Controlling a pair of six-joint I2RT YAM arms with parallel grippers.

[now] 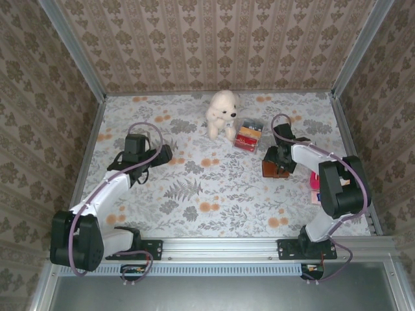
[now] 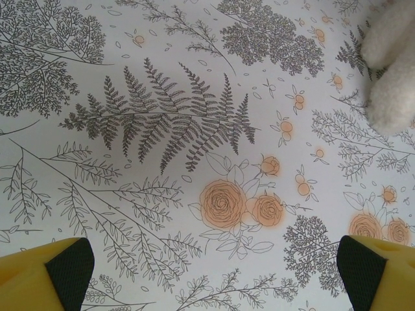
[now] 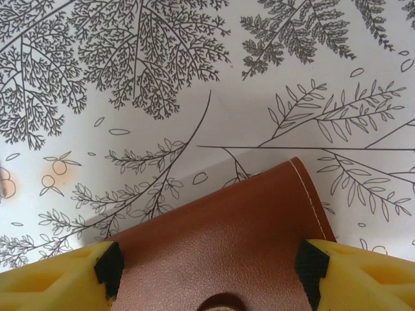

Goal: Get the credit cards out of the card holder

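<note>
The card holder point(image 1: 272, 171) is a brown leather wallet lying closed on the floral table at the right. In the right wrist view its grained cover point(image 3: 246, 220) with white stitching spans the gap between my yellow fingers. My right gripper point(image 3: 207, 265) hangs open just over it, one black pad point(image 3: 110, 267) at each side, and sits above it point(image 1: 276, 158) in the top view. No credit card shows on the wallet. My left gripper point(image 2: 214, 272) is open over bare tablecloth, at the left of the table point(image 1: 162, 154).
A white plush dog point(image 1: 221, 113) sits at the back centre, its paw point(image 2: 392, 71) near my left gripper. A clear box with red, orange and black stripes point(image 1: 249, 135) stands beside it. Something flat and pink-red point(image 1: 314, 188) lies by the right arm. Metal rails and patterned walls enclose the table.
</note>
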